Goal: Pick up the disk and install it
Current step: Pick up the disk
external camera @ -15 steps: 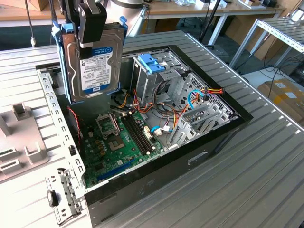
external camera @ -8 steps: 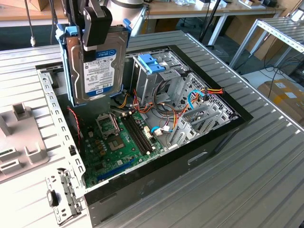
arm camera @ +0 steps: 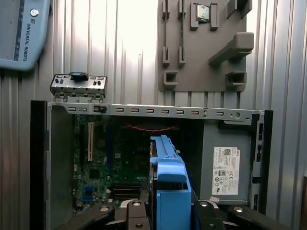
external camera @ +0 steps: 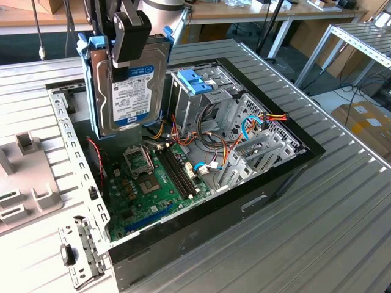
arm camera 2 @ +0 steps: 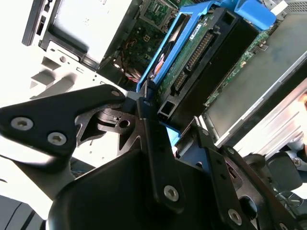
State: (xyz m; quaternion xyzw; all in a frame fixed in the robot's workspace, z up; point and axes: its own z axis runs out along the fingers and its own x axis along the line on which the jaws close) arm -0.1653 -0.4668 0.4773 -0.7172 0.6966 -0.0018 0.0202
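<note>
Mid-carry, I'd say: the claw [external camera: 125, 52] pinches the disk [external camera: 131, 91] upright over the open case [external camera: 244, 201], its rails needing squaring to the cage [external camera: 197, 91].

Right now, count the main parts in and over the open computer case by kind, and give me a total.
disk, clamped in the gripper: 1
motherboard: 1
drive cage with blue clips: 1
power-supply box: 1
Total: 4
</note>
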